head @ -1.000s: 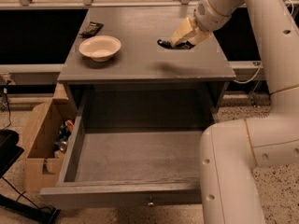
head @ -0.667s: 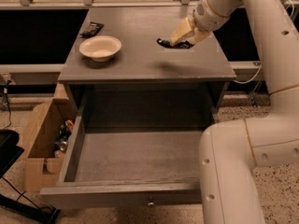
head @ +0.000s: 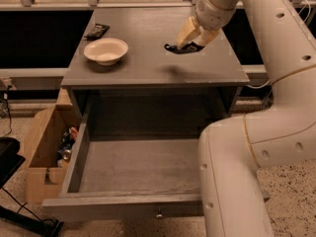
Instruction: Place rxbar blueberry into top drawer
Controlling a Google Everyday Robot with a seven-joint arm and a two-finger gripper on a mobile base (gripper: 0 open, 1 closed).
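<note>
Camera view: pincer [head: 192,42] over tabletop [head: 143,58] grips half-hidden rxbar blueberry [head: 176,48].

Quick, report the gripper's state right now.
Gripper: jaws closed on the rxbar blueberry, held just above the right front of the tabletop.

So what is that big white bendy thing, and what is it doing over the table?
That is a robot's arm. At its end is the gripper, a hand with two fingers, up above the grey table. It pinches a small dark blue snack bar, the rxbar blueberry. The one camera looks down from the front. On the table lie a pale bowl and a dark wrapper. Below, the top drawer is pulled open, ready for the bar.
</note>
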